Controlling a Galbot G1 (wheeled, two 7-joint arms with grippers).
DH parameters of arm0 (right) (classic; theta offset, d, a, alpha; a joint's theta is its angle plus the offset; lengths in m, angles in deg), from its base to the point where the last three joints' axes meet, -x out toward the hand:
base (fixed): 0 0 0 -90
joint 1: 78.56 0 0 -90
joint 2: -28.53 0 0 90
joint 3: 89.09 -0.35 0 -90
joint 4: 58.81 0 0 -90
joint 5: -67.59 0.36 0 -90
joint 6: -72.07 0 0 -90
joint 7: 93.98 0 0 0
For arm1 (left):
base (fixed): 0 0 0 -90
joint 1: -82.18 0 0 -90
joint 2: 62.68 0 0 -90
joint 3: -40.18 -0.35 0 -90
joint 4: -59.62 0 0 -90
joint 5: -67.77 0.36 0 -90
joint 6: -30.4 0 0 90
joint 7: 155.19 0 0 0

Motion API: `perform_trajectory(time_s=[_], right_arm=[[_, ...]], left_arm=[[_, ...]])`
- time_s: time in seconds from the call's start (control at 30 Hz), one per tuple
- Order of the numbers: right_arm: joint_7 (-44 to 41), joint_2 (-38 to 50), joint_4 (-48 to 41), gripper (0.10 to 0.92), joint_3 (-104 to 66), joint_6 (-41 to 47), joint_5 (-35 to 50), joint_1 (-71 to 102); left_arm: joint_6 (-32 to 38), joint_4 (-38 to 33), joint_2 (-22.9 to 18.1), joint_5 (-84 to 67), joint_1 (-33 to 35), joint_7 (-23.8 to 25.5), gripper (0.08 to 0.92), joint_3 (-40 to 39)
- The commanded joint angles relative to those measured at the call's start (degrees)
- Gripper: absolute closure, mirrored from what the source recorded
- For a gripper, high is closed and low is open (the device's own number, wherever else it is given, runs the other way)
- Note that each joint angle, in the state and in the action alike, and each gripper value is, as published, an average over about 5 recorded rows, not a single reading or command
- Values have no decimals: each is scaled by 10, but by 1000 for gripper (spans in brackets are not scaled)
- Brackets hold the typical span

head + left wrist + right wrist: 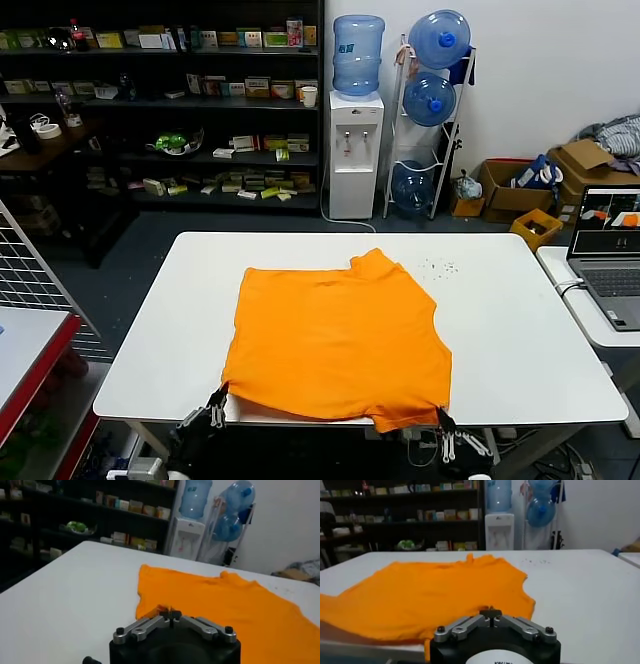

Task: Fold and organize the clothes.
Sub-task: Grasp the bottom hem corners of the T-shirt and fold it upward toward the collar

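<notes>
The bright orange T-shirt (pixel 340 340) lies flat on the white table (pixel 520 330), plain side up, with its near hem at the table's front edge. My left gripper (pixel 217 405) is at the near left corner of the hem. In the left wrist view the left gripper (pixel 170 613) is shut, with orange cloth (pixel 240 605) pinched between its tips. My right gripper (pixel 441 420) is at the near right corner. In the right wrist view the right gripper (pixel 490 612) is shut on the shirt's edge (pixel 430 590). No lettering shows.
A laptop (pixel 610 250) stands on a side table at the right. A wire rack (pixel 30 270) and a red-edged table (pixel 30 350) are at the left. Shelves, a water dispenser (pixel 355 150) and cardboard boxes (pixel 510 185) stand behind. Small dark specks (pixel 440 267) lie on the table.
</notes>
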Motion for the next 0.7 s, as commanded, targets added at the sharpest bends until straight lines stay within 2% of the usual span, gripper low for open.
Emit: perform_trajectory(time_s=[0.03, 0.23, 0.7], right_arm=[[8, -15, -69, 901, 13, 9, 7, -147], [17, -15, -110, 901, 24, 38, 15, -220], [19, -14, -173, 901, 52, 54, 29, -300]], left_arm=[[8, 93, -22, 7, -167, 10, 908, -15], [8, 139, -30, 32, -211, -3, 908, -21], [2, 169, -29, 63, -231, -25, 908, -31]])
